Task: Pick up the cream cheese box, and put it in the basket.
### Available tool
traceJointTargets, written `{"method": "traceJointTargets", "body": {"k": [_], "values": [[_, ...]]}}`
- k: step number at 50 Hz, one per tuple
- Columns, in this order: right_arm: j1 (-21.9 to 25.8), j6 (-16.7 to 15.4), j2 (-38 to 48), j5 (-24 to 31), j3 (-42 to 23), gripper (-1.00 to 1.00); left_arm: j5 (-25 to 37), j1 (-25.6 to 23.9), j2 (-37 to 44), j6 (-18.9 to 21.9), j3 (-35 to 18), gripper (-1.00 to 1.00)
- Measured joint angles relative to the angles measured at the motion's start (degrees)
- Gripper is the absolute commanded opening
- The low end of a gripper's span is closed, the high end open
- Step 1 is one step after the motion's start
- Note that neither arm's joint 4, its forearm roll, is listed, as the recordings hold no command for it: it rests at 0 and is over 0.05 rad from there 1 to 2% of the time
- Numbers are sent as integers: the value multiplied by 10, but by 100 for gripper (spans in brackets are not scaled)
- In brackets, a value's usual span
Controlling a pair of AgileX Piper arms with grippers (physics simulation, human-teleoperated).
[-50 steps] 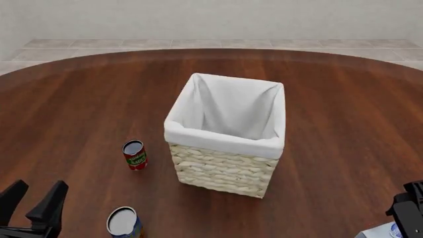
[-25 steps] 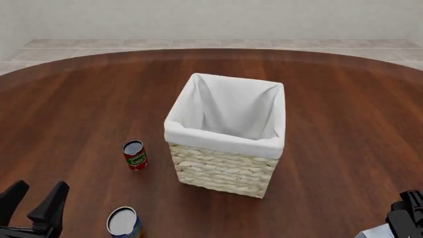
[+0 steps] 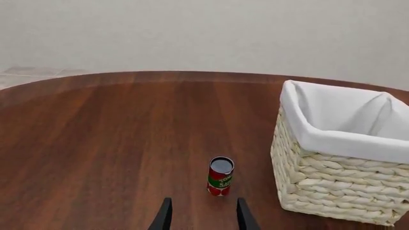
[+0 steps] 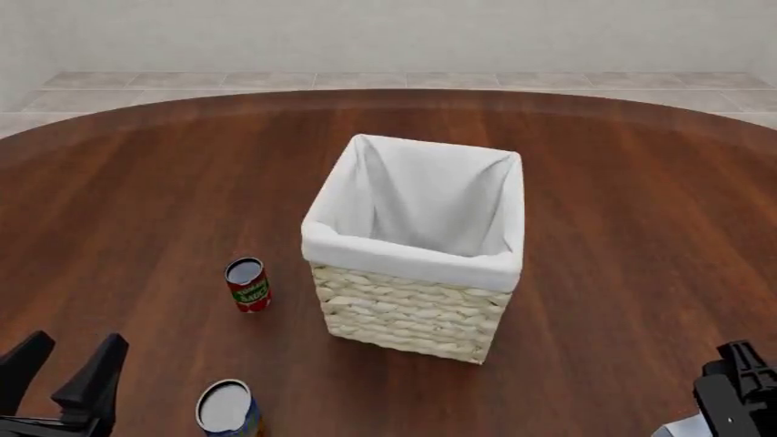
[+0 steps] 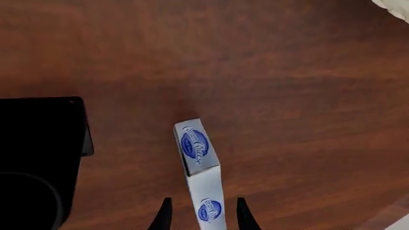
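I'm on the pick-up step, right tool (image 5: pixel 200 215) spread open, its fingertips straddling the near end of the cream cheese box (image 5: pixel 198 158) without touching. The box lies on the tabletop (image 5: pixel 268 72), well apart from the basket (image 4: pixel 416 259), on my right and nearer me than the basket. In the front view only a pale corner of it peeks out at the lower edge beside my right arm. Next move, as I judge it: sink a little lower, centre the box between the fingers, then close. It's narrow and lies a touch askew, so a sloppy close could twist it.

My left tool (image 3: pixel 202 215) is open too, empty, idle. Ahead of it stands the red-labelled can (image 4: pixel 247 284), left of the basket; the blue-labelled can (image 4: pixel 228 409) sits nearer me. Neither blocks my lift to the basket.
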Motion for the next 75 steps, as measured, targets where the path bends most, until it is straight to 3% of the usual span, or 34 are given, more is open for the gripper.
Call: {"method": "traceJointTargets", "body": {"k": [11, 36, 37, 47, 53, 65, 75], "values": [[3, -11, 24, -47, 11, 100, 0, -1, 0, 2, 0, 100], [68, 55, 145, -169, 39, 100, 0, -2, 6, 3, 0, 100], [70, 59, 148, -172, 40, -100, 0, -2, 7, 3, 0, 100], [107, 99, 150, -171, 38, -100, -1, -4, 9, 1, 0, 100], [146, 139, 146, -158, 24, -100, -2, -5, 10, 1, 0, 100], [241, 251, 104, -86, -49, -100, -1, -7, 10, -1, 0, 100], [345, 388, 59, -12, -152, -100, -1, -9, 8, -3, 0, 100]]}}
